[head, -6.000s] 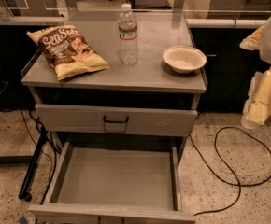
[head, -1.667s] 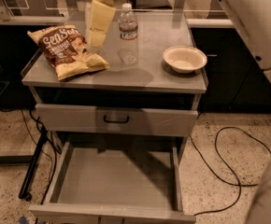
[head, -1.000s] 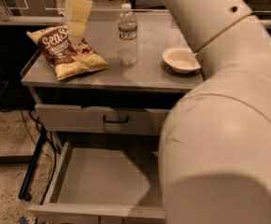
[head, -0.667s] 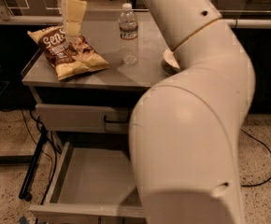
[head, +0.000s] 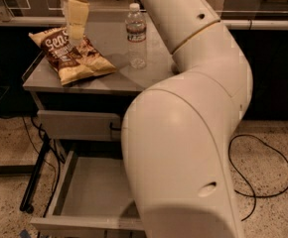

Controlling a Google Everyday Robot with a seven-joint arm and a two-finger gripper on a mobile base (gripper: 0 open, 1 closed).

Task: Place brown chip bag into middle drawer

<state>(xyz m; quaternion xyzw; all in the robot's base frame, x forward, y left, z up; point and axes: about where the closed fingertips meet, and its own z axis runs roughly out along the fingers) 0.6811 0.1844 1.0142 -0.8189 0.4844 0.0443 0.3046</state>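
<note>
The brown chip bag (head: pixel 72 56) lies flat on the left part of the grey cabinet top (head: pixel 109 81), dark brown above with white script, pale yellow below. My gripper (head: pixel 76 38) hangs from the top of the view with its pale fingers (head: pixel 77 16) pointing down right over the bag's upper end. The middle drawer (head: pixel 92 192) is pulled out below, its flat grey floor bare. My big white arm covers the drawer's right part and the right half of the cabinet.
A clear water bottle (head: pixel 135 36) stands upright on the cabinet top right of the bag. A shut grey drawer front (head: pixel 77 125) sits above the open drawer. A black cable (head: pixel 263 175) loops on the speckled floor at right. A black stand leg (head: pixel 35 180) runs left of the drawer.
My arm has swung from the right across the cabinet to the left. The gripper now sits over the chip bag. The arm now hides the white bowl and the drawer's right side.
</note>
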